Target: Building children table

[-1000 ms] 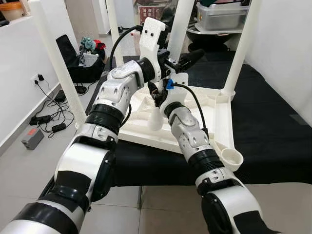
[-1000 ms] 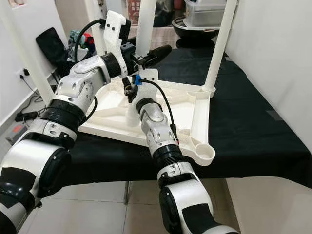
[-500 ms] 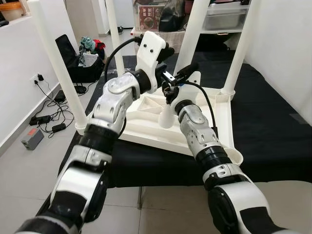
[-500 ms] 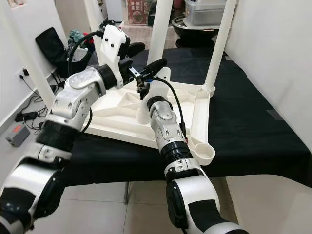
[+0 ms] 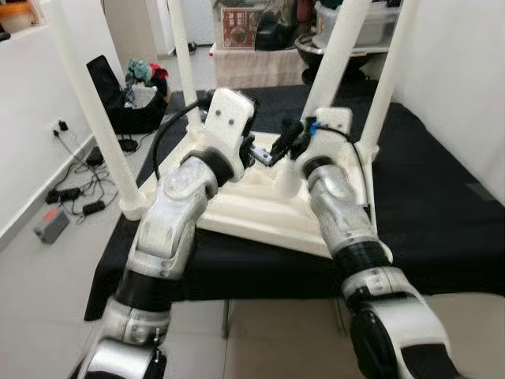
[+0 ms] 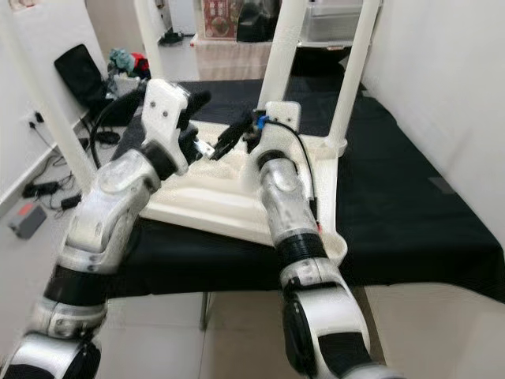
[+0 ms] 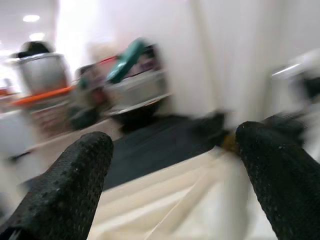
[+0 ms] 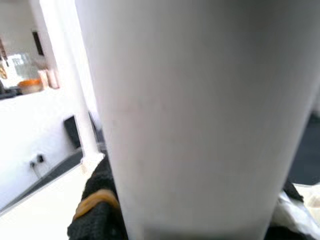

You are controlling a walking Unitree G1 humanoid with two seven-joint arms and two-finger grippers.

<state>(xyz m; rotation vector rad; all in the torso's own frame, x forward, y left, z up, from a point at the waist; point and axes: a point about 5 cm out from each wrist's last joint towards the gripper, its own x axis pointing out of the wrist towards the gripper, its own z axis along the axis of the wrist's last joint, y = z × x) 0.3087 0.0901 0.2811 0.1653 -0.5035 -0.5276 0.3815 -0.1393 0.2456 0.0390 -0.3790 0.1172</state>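
Observation:
A white children's table point(image 5: 237, 207) lies upside down on a black-covered surface point(image 5: 442, 197). Three of its legs stand up: one at the near left point(image 5: 87, 103), one at the far left point(image 5: 180, 47), one at the far right point(image 5: 392, 71). A further white leg point(image 5: 335, 55) leans over the underside, its foot near the middle point(image 5: 286, 183). My right gripper point(image 5: 306, 140) is shut on this leg; in the right wrist view the leg point(image 8: 200, 115) is up close, with a black finger point(image 8: 95, 210) beside it. My left gripper point(image 7: 170, 170) is open just left of the leg, its fingers point(image 5: 276, 150) holding nothing.
On the floor at the left are a black bag point(image 5: 118, 87), cables point(image 5: 79, 207) and a grey power strip point(image 5: 49, 225). White walls close in on both sides. Bins and boxes point(image 5: 371, 16) stand behind the table.
The right gripper has carried the leaning leg rightward over the underside, toward the far right leg. The left arm has drawn back. The camera has hardly shifted.

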